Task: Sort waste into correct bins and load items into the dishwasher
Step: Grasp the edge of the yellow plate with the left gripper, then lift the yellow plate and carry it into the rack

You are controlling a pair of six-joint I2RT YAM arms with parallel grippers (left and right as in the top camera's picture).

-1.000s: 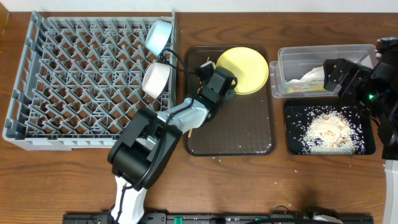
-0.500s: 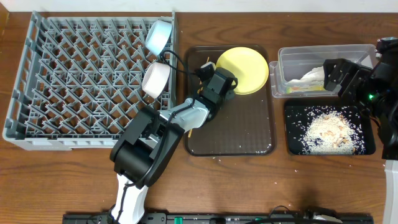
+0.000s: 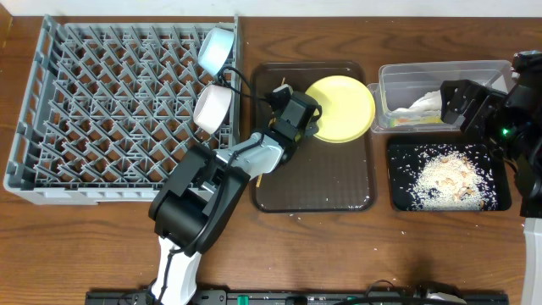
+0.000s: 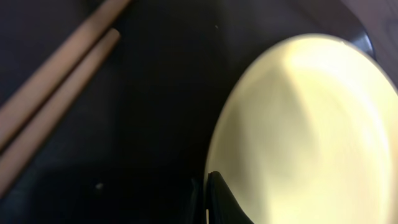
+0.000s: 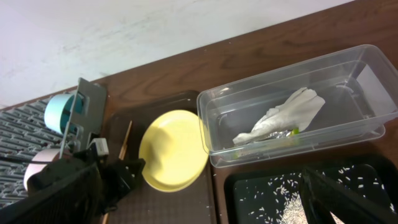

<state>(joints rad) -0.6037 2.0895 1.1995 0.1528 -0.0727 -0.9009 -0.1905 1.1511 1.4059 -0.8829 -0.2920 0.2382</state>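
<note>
One yellow plate (image 3: 340,108), light blue bowl (image 3: 215,48), white bowl (image 3: 211,108), rack (image 3: 76,191), tub (image 3: 474,80), black tray (image 3: 391,174), brown tray (image 3: 322,178) each; two chopsticks (image 4: 59,106).

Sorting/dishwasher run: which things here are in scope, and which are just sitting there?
In scope: yellow plate, blue bowl, white bowl, chopsticks, grey dish rack, clear tub, napkin, wrapper, black tray, rice crumbs.
Just there: brown serving tray, wooden table.
</note>
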